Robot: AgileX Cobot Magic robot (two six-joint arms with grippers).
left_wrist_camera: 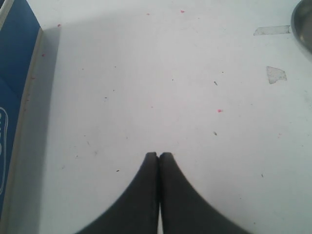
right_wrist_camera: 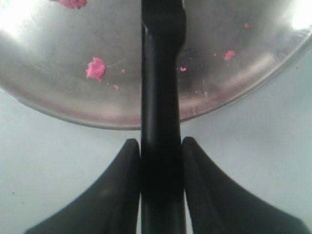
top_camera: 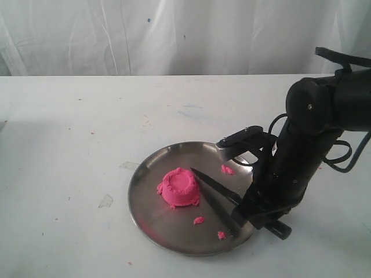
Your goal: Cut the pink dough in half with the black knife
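Firmly pinched by its handle in the right gripper (right_wrist_camera: 161, 142), the black knife (top_camera: 215, 186) is aimed at the pink dough (top_camera: 179, 186).
The dough is seated uncut on the steel plate (top_camera: 168, 229), the blade tip just beside its rim, seemingly lined up for a downward press; contact cannot be told. The left gripper (left_wrist_camera: 159, 155) is seen closed and empty over bare table (left_wrist_camera: 146, 73), well apart.
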